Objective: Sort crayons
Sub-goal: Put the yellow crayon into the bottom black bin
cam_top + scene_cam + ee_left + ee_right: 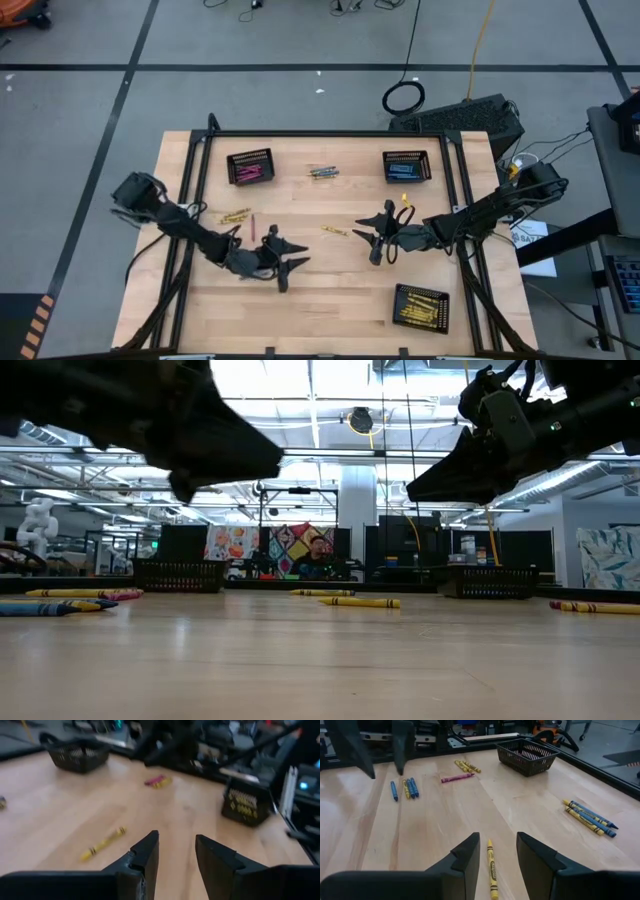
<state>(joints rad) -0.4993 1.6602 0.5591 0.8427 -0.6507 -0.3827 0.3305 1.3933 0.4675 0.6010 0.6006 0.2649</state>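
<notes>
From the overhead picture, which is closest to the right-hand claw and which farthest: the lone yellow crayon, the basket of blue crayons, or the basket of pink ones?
Measured from the right gripper, open above the table, in the high view:
1. The lone yellow crayon, just beside it toward the table's middle.
2. The basket of blue crayons, at the far edge on its own side.
3. The basket of pink crayons, at the far edge across the table.
</notes>
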